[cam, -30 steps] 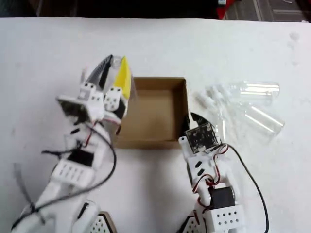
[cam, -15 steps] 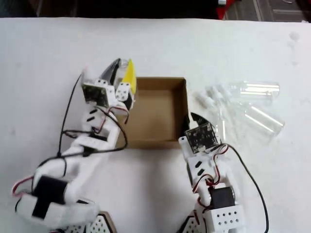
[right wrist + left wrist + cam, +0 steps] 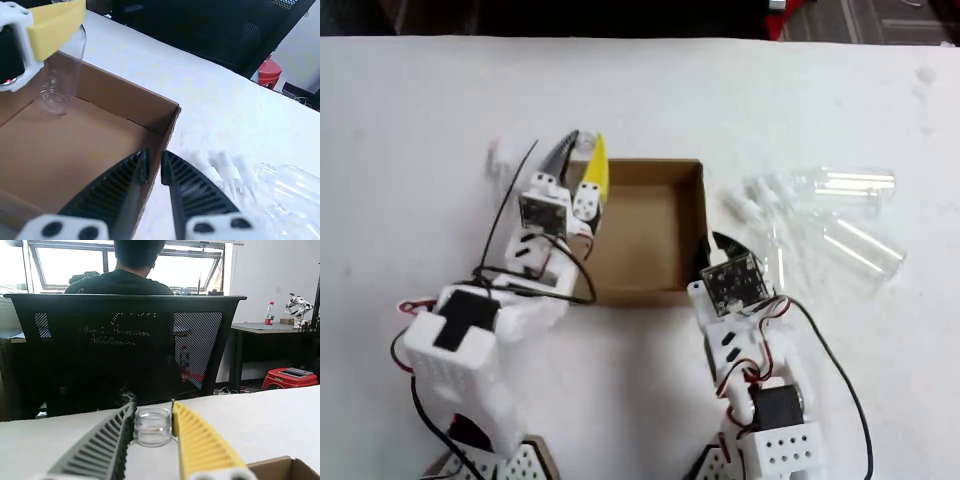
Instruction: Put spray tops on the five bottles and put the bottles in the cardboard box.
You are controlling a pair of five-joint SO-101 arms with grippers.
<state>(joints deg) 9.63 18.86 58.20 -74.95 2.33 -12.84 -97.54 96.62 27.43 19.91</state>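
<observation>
My left gripper [image 3: 578,152] is shut on a clear bottle [image 3: 152,427] with an open neck and no spray top. It holds the bottle [image 3: 60,75] upright at the left wall of the cardboard box [image 3: 640,240]. The yellow finger [image 3: 55,22] presses against the bottle's side. My right gripper [image 3: 717,243] sits at the box's right wall, and its black fingers [image 3: 132,185] are slightly open over that wall's top edge. Clear bottles [image 3: 850,215] lie on their sides to the right of the box. Several white spray tops [image 3: 752,205] lie between them and the box.
The box [image 3: 75,150] holds nothing on its floor. The left arm's body and cables [image 3: 490,300] lie over the table at the box's front left. The table's far edge [image 3: 640,38] runs along the back, with a black mesh chair [image 3: 125,345] behind it.
The left arm has swung right toward the box, carrying the bottle to the box's left wall. The right arm has stayed still.
</observation>
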